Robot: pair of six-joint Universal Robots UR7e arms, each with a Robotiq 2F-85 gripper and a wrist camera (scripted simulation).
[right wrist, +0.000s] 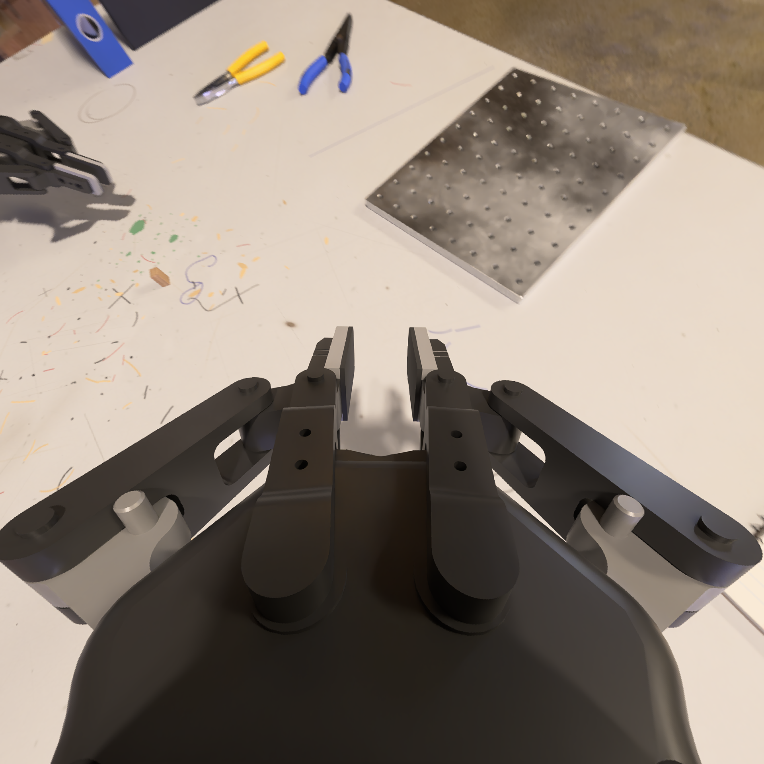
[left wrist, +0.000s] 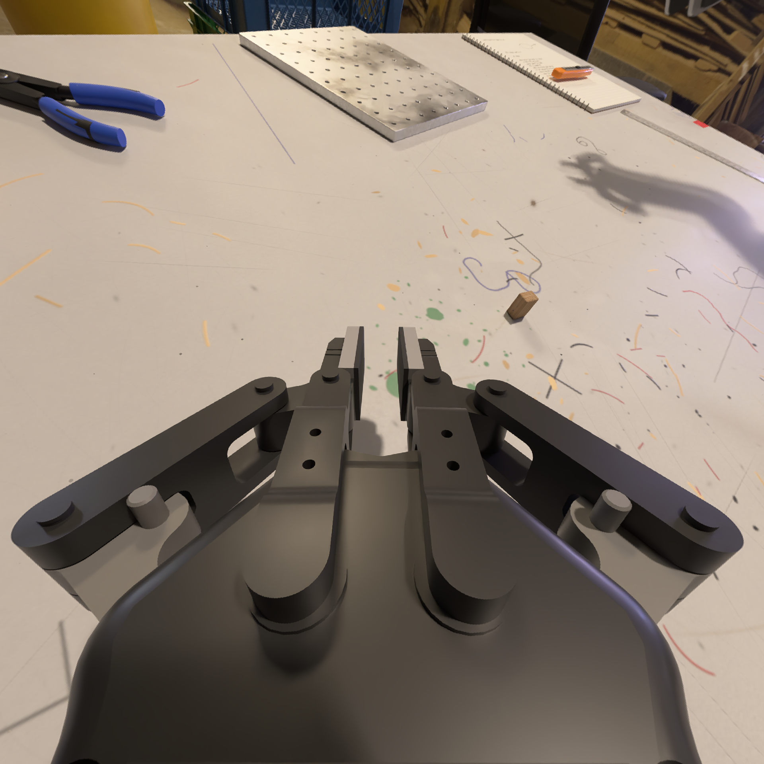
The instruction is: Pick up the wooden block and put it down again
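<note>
A small wooden block (left wrist: 522,305) lies on the white table, ahead and to the right of my left gripper (left wrist: 381,347), well apart from it. The left gripper is open with a narrow gap and holds nothing. In the right wrist view the block (right wrist: 159,276) lies far to the left and ahead of my right gripper (right wrist: 380,347), which is open and empty above bare table. The left gripper (right wrist: 89,173) also shows at the left edge of the right wrist view, beyond the block.
A perforated metal plate (left wrist: 364,78) (right wrist: 525,182) lies at the back. Blue-handled pliers (left wrist: 82,111) (right wrist: 326,68) and yellow-handled pliers (right wrist: 244,70) lie nearby. A spiral notebook (left wrist: 554,70) carries an orange marker (left wrist: 572,72). A ruler (left wrist: 694,144) lies by the right edge. A blue ring binder stands far off.
</note>
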